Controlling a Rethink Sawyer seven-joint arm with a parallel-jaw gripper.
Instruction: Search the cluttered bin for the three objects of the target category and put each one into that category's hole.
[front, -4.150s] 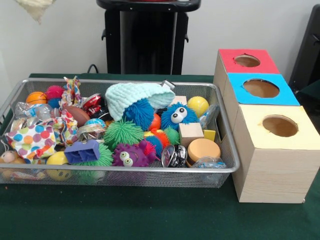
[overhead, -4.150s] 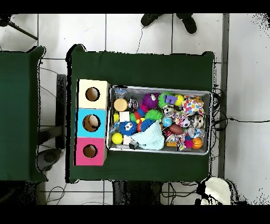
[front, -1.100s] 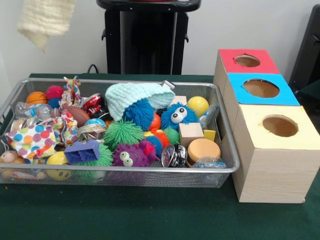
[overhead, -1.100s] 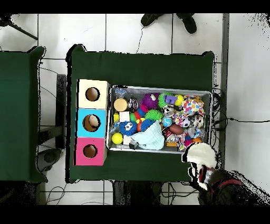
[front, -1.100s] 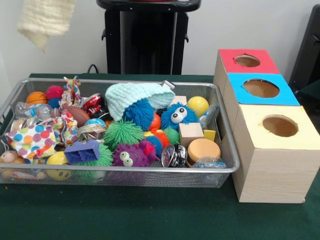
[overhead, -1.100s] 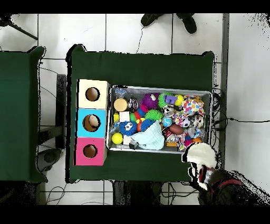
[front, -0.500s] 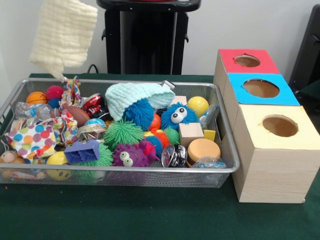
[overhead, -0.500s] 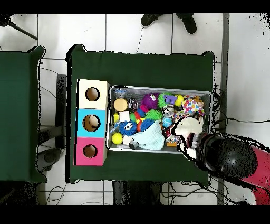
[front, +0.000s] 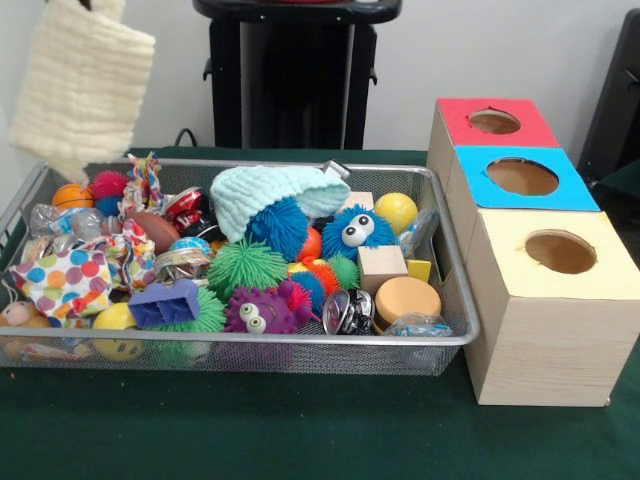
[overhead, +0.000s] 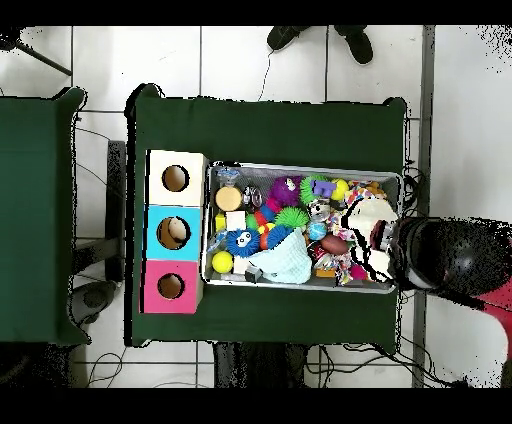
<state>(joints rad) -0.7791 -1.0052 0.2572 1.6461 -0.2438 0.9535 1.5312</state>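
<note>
Only the overhead view shows the red and black arm (overhead: 450, 262), reaching in from four o'clock over the silver wire-mesh bin (overhead: 304, 283). The front view shows a cream knitted cloth (front: 80, 85) hanging at ten o'clock above the bin's end; its top runs off-frame. Whether the gripper grasps it, I cannot tell.

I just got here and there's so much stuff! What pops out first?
A cream knitted cloth dangles in the air above the bin's left end in the front view. Below it, a wire bin brims with spiky balls, like the blue googly-eyed one. Beside the bin stand three boxes with holes: red, blue, yellow.
</note>
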